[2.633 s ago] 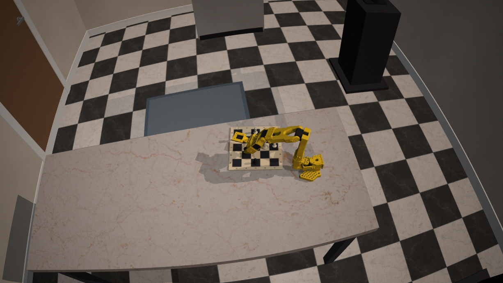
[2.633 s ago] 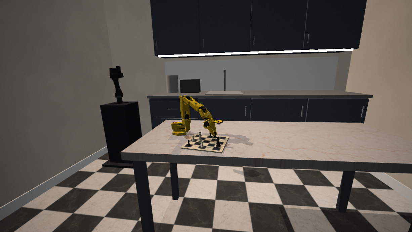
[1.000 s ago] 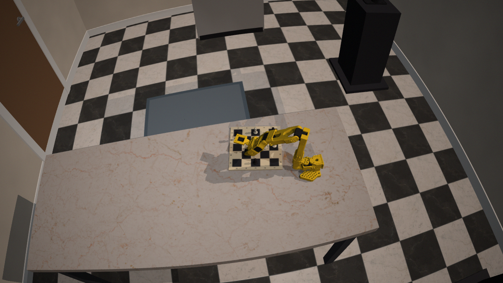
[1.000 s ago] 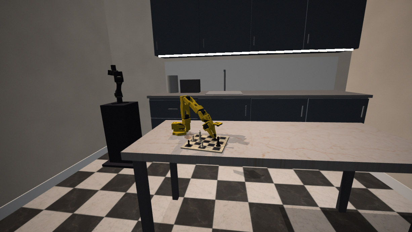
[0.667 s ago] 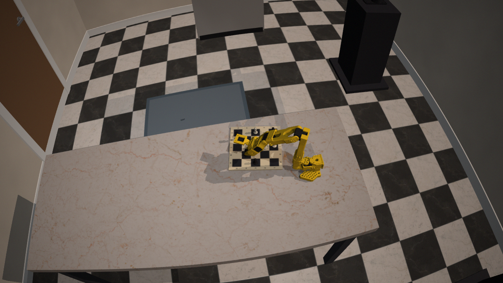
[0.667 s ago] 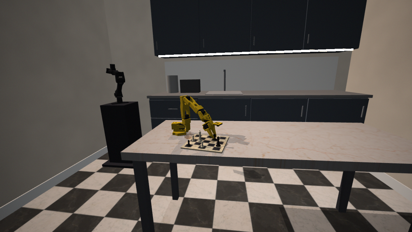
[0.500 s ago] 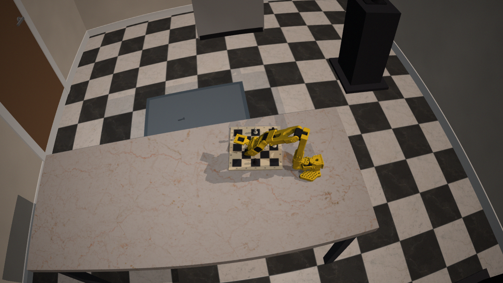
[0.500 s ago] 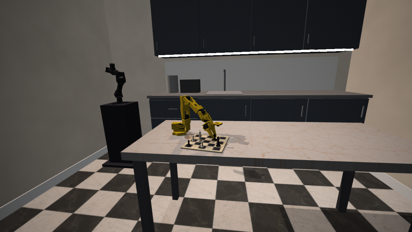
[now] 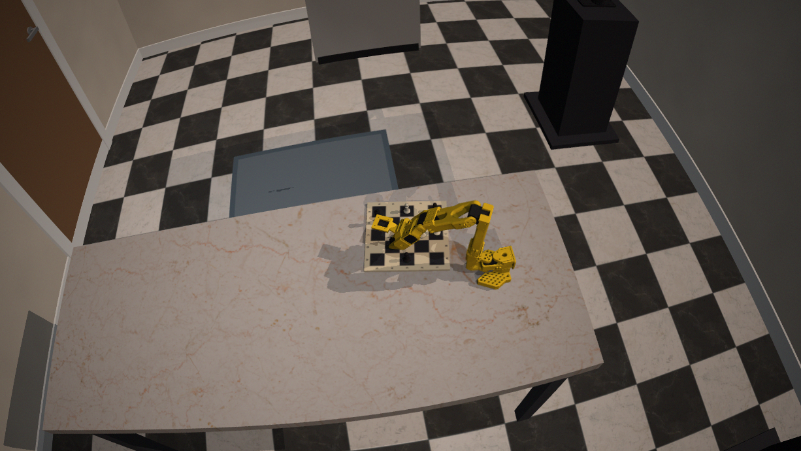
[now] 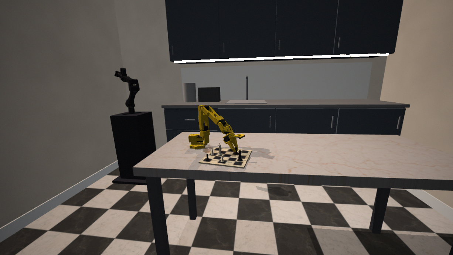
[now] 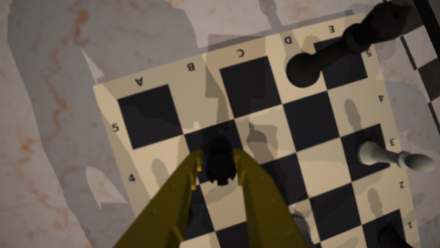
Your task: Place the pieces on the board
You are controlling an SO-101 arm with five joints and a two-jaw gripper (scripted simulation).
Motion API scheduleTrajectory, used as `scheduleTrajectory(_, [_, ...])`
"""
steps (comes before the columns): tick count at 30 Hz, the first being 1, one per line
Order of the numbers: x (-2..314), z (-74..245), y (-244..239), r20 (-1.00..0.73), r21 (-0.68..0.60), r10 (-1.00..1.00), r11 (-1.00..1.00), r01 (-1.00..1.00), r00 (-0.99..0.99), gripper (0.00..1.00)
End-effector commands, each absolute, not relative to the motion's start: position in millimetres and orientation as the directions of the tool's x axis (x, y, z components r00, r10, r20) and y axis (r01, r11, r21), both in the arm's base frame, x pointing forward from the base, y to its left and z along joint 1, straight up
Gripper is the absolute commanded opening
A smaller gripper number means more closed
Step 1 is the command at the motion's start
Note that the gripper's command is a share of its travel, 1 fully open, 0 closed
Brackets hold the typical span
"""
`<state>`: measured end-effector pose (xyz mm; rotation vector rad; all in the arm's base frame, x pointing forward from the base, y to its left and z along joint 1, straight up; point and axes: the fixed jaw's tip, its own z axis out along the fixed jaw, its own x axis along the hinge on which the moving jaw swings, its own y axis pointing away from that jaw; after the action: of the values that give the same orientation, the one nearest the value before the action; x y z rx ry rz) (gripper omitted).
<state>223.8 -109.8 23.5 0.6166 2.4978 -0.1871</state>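
The black rook [image 11: 220, 162] stands upright on the dark square B4 of the small chessboard [image 9: 413, 244]. My gripper [image 11: 218, 171] is low over it, with its fingers slightly apart on either side of the rook and thin gaps showing. It also shows in the exterior view [image 10: 236, 149]. The black queen [image 11: 324, 54] stands on D5. A black pawn [image 11: 391, 238] is at E1, cut off by the frame edge. The white king [image 10: 219, 148] stands on the board; in the wrist view it is mostly hidden behind my finger.
A white pawn [image 11: 393, 158] stands on E3. Another small white piece [image 10: 212, 152] stands on the board near my arm's base [image 9: 492, 263]. The board lies near the table's far edge.
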Motion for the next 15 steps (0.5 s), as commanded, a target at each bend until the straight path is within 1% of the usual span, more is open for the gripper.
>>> scheduleTrajectory(1, [219.8, 16.1, -106.0, -0.521, 0.003, 0.4, 0.884, 0.467, -0.754, 0.12])
scheduleTrajectory(15, [218.5, 16.9, -106.6, -0.521, 0.003, 0.403, 0.882, 0.471, -0.752, 0.12])
